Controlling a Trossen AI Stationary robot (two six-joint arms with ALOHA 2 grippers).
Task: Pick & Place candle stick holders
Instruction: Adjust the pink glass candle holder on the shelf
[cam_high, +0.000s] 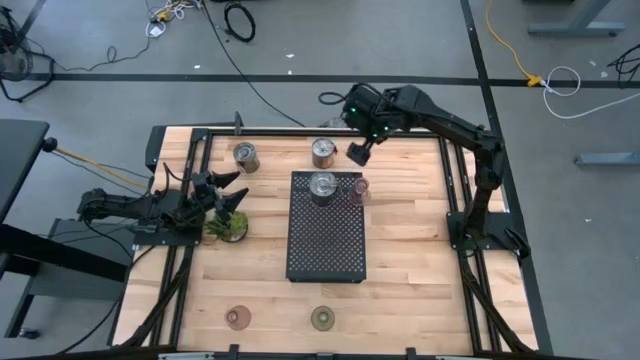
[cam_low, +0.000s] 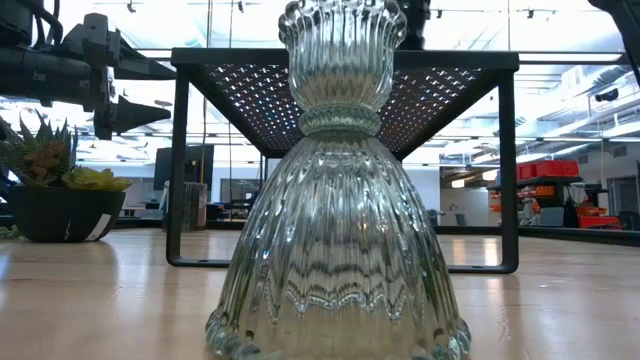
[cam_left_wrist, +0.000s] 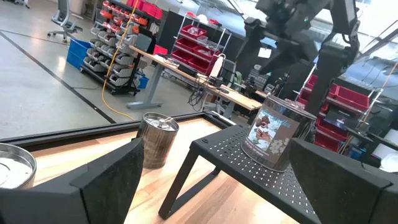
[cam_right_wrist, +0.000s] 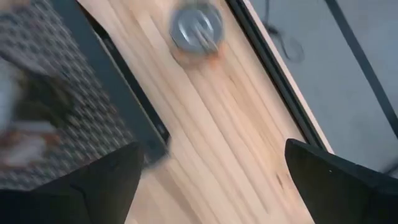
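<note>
We took the black perforated tray (cam_high: 326, 240) as landmark, sitting mid-table. One silver cup holder (cam_high: 322, 186) stood on the tray's far end, its side patterned in the left wrist view (cam_left_wrist: 273, 132). A second silver cup (cam_high: 323, 152) stood on the wood just beyond the tray's far edge; the right wrist view showed it (cam_right_wrist: 197, 27) past the tray corner. A third silver cup (cam_high: 246, 157) stood beyond the tray's far-left corner, well apart from it. A pink-tinted disc holder (cam_high: 359, 188) sat on the tray, at its far-right corner. Near the table's front edge, past the tray's near end, lay a brownish-pink disc (cam_high: 236, 318) to the left and an olive-green disc (cam_high: 322, 318) roughly in line with the tray. In the low view one ribbed glass holder (cam_low: 340, 190) filled the foreground, with the tray standing on legs behind it.

The right gripper (cam_high: 360, 153) hung above the wood just beyond the tray's far-right corner, between the second silver cup and the pink disc; its fingers (cam_right_wrist: 106, 180) stood wide apart with nothing between them. The left gripper (cam_high: 232, 196) sat left of the tray, right over the small potted plant (cam_high: 227, 227); its fingers (cam_left_wrist: 109, 183) were spread wide and empty too.
</note>
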